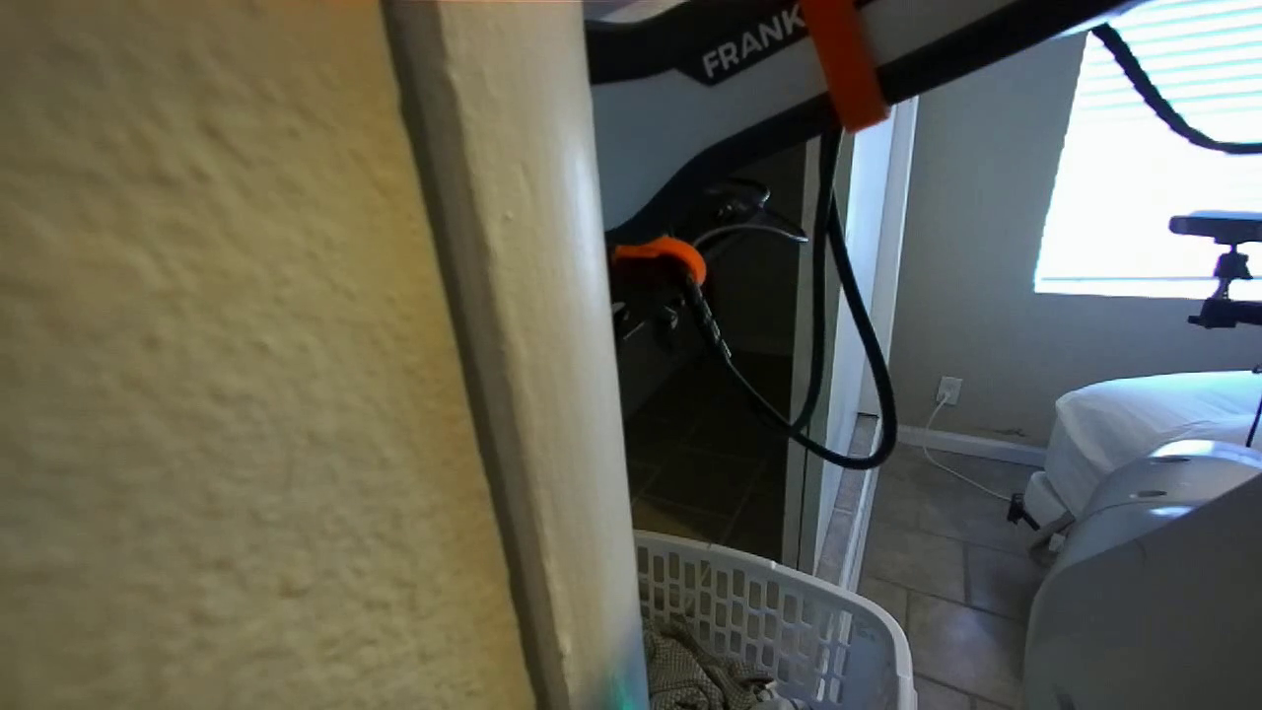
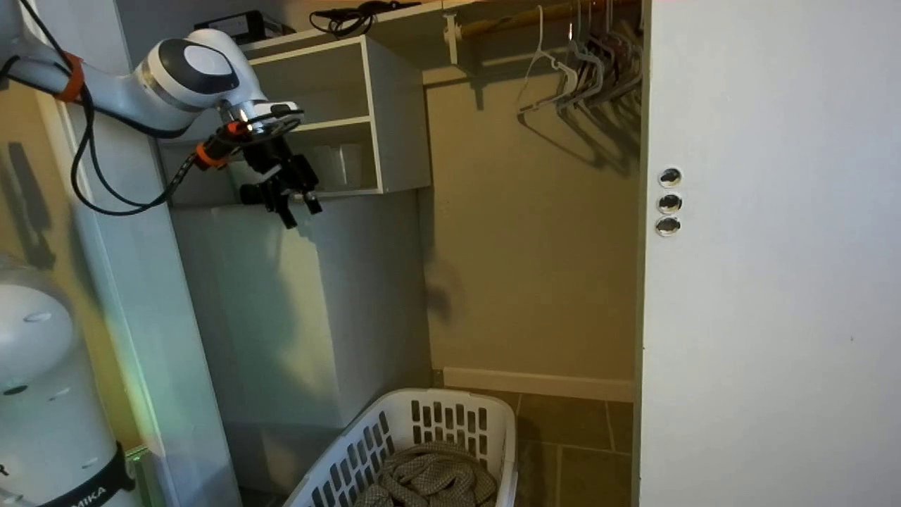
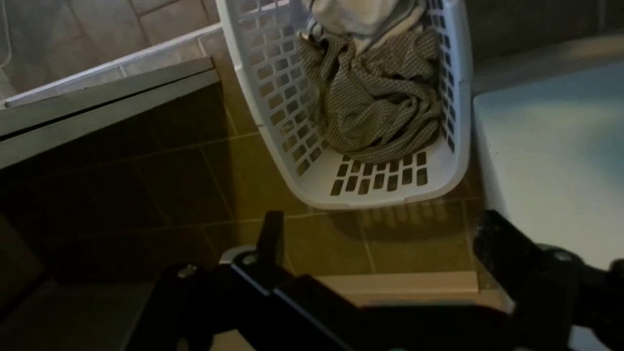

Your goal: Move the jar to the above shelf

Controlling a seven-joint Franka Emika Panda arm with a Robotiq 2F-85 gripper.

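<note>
Hanging in front of the white shelf unit [image 2: 401, 120], your gripper [image 2: 301, 211] points down, its two fingers [image 3: 271, 239] far apart with nothing between them. It blocks part of the lower shelf [image 2: 362, 192] and the unit's bottom edge. On the top board [image 2: 408, 17], a dark box [image 2: 243, 27] sits toward the left, and a black cable [image 2: 362, 13] lies coiled near the unit's top right corner. Hangers [image 2: 597, 77] hang from a rod [image 2: 507, 22] farther right, and a big white door [image 2: 760, 317] stands past them. Down on the floor [image 2: 591, 472], a white laundry basket [image 2: 450, 396] holds a brown checked cloth [image 2: 436, 472]. In an exterior view, a rough wall [image 1: 217, 345] fills the left side. On the lower shelf, by the unit's bottom right corner, you can see a clear tub [image 2: 346, 169]. It has straight sides and looks cloudy. Your gripper hides some of it. Whether it is the jar, you can't tell.
</note>
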